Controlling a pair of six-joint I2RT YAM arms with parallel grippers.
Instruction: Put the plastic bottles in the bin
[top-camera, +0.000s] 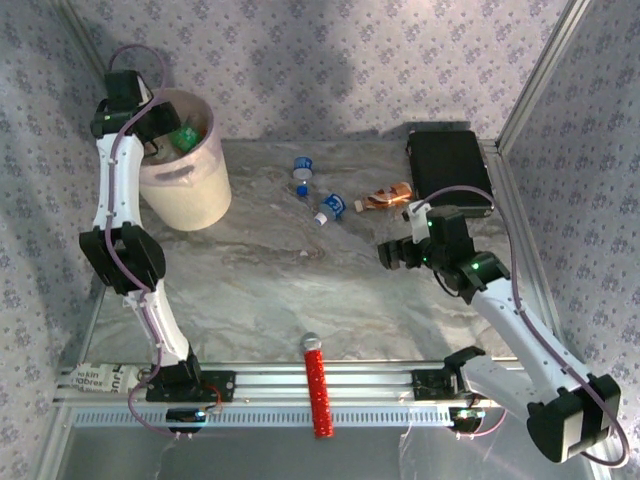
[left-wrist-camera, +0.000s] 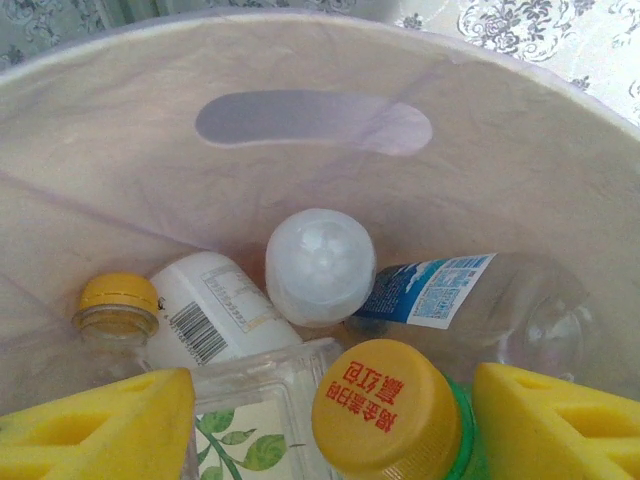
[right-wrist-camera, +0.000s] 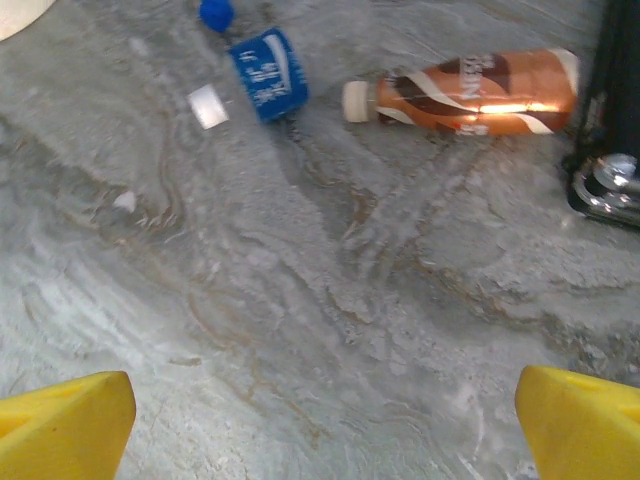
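The pale bin stands at the back left, and my left gripper hangs over its mouth. Inside the bin lie several plastic bottles: a white one with a barcode, a clear one with a blue label and a green bottle with a yellow cap. My left gripper is open, its left finger clear of that cap. On the table lie two blue-labelled bottles and a brown bottle. My right gripper is open over bare table, short of the brown bottle.
A flat black case lies at the back right, just beyond the brown bottle. A red ribbed cylinder rests across the front rail between the arm bases. Patterned walls close the back and sides.
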